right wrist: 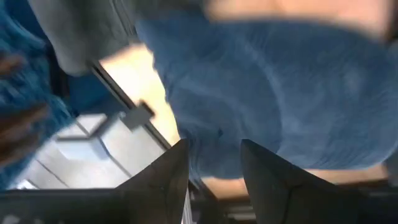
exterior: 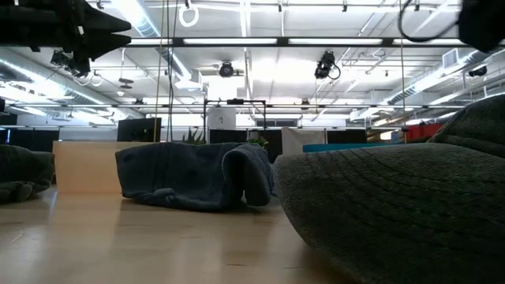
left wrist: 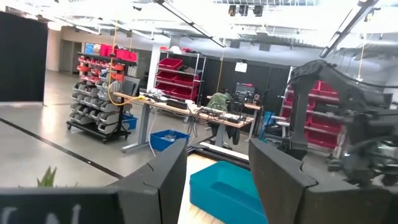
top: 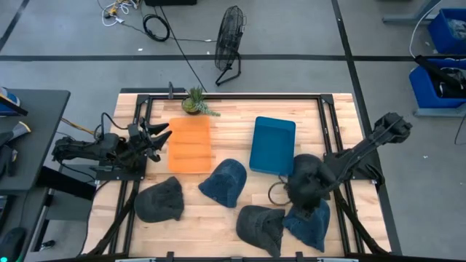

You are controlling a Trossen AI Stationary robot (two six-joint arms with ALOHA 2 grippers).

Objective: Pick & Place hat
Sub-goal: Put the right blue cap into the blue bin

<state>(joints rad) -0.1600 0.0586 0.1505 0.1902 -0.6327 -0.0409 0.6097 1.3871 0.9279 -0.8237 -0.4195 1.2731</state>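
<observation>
Four knitted hats lie flat on the wooden table: a dark grey hat near the left, a blue hat in the middle, a second dark grey hat at the near edge, and a second blue hat beside it. My right gripper hangs open just above that near blue hat, fingers pointing down, with no touch showing. My left gripper is open and held in the air at the left edge of the orange tray.
A blue tray lies right of the orange tray, just beyond my right arm. A small potted plant stands at the far edge. In the low view the near dark grey hat fills the right foreground, and the middle blue hat lies behind it.
</observation>
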